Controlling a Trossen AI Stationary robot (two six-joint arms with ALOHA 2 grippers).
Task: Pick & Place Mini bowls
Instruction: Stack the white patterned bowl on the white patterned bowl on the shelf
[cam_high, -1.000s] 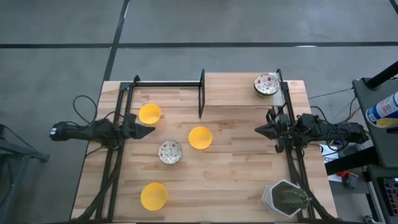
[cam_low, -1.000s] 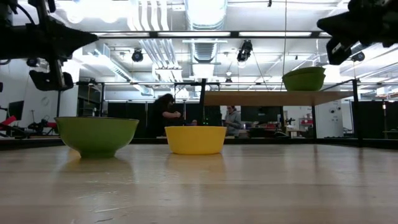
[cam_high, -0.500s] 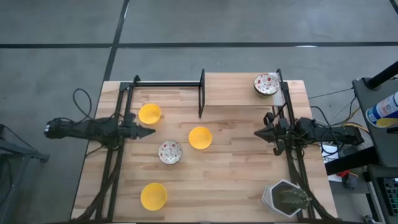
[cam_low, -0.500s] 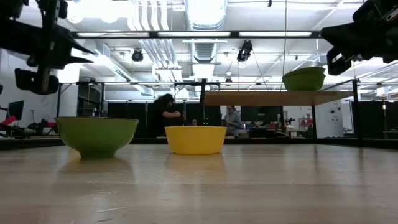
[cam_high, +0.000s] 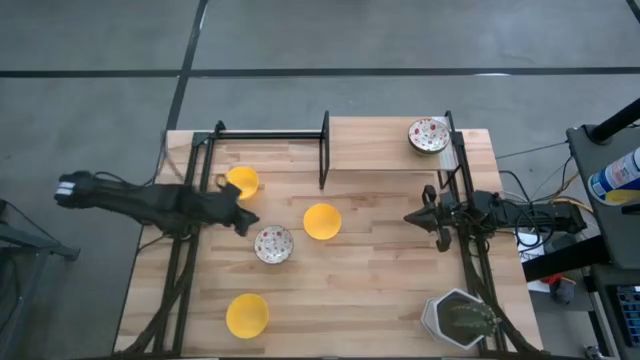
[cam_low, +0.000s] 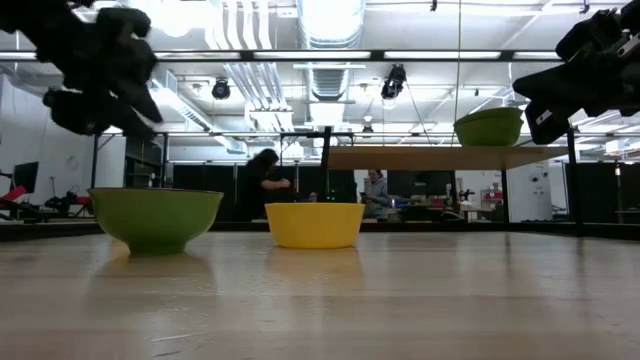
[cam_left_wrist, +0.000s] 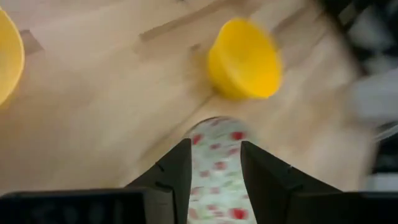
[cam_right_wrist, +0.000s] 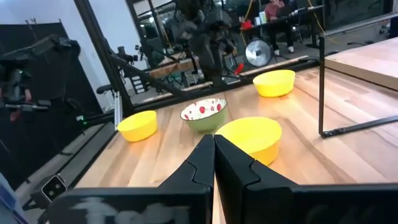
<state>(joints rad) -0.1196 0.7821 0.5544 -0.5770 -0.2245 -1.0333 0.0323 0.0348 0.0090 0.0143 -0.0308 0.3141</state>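
Observation:
Three yellow mini bowls stand on the table: one far left (cam_high: 241, 182), one in the middle (cam_high: 322, 221), one near the front (cam_high: 247, 315). A speckled bowl (cam_high: 273, 244), green outside, stands on its base between them. A second speckled bowl (cam_high: 428, 135) sits on the raised shelf at the far right. My left gripper (cam_high: 245, 218) is open and tips down just left of the table's speckled bowl; in the left wrist view that bowl (cam_left_wrist: 217, 168) shows between the fingers. My right gripper (cam_high: 412, 215) is shut and hangs in the air at the right.
A raised wooden shelf (cam_high: 390, 140) on a black frame (cam_high: 324, 150) takes the far right corner. A grey-white hexagonal container (cam_high: 458, 318) stands at the near right corner. Bare wood lies between the middle yellow bowl and my right gripper.
My left gripper has moved down beside the speckled bowl and has tipped downward. My right gripper has moved down a little. No bowl has moved.

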